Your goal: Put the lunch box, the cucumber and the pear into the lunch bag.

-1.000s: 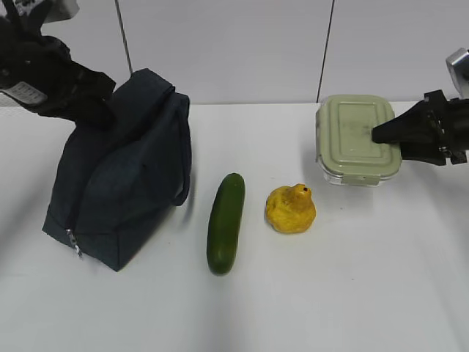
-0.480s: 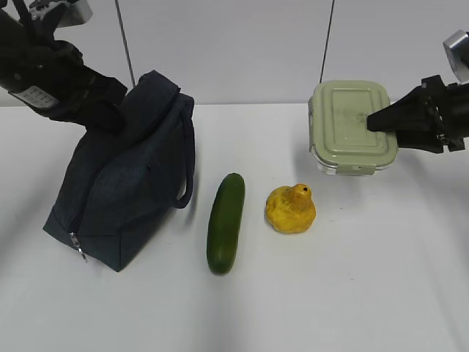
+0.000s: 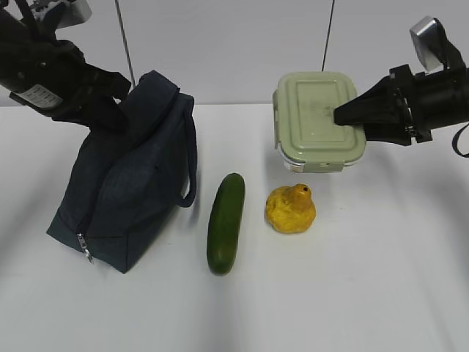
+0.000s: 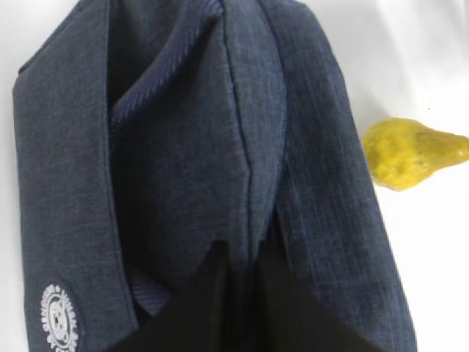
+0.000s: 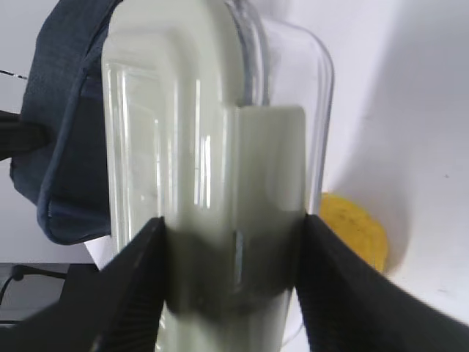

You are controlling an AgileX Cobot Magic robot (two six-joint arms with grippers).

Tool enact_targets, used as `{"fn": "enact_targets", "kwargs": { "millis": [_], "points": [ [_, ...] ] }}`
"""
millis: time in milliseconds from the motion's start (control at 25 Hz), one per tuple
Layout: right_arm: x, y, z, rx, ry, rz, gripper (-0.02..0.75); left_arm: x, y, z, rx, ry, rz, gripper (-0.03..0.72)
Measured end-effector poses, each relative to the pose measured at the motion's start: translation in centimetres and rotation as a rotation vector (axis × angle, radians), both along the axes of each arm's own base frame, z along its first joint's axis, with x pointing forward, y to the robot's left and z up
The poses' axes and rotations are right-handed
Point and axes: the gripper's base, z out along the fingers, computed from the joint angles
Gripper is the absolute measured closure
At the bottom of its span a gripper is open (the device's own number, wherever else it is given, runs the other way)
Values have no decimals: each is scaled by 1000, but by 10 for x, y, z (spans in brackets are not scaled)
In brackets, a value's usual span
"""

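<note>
Lunch box (image 3: 316,117) aloft above pear (image 3: 291,209)

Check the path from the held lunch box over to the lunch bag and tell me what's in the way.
Nothing visible blocks it: the lunch box, clamped in the right gripper, hangs above the pear. But the lunch bag looks closed on top, pinched by the left gripper.

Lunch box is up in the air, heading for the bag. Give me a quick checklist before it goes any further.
1. Right gripper clamped on the lunch box: ok, one finger on the lid, one under the base.
2. Box clear of the table: ok, it hangs above the pear.
3. Left gripper holding the lunch bag: ok, shut on a fold of fabric at the top.
4. Bag mouth open wide enough for the box: cannot tell, no opening shows in any view.
5. Cucumber and pear out of the way: ok, both lie on the table beside the bag.
</note>
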Motion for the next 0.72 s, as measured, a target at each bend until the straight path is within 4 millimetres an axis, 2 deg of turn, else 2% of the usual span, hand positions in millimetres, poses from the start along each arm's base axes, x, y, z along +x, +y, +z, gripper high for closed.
{"fn": "enact_targets", "kwargs": {
  "millis": [200,520,720],
  "points": [
    [1,26,5,57,-7,32,345,0,-2,1,-34,10,18,676],
    [1,38,8,79,-12,53,346,0,-4,2,-77,15,38,676],
    [-2,50,18,110,-33,63,345,0,-5,3,-78,14,35,676]
  ]
}}
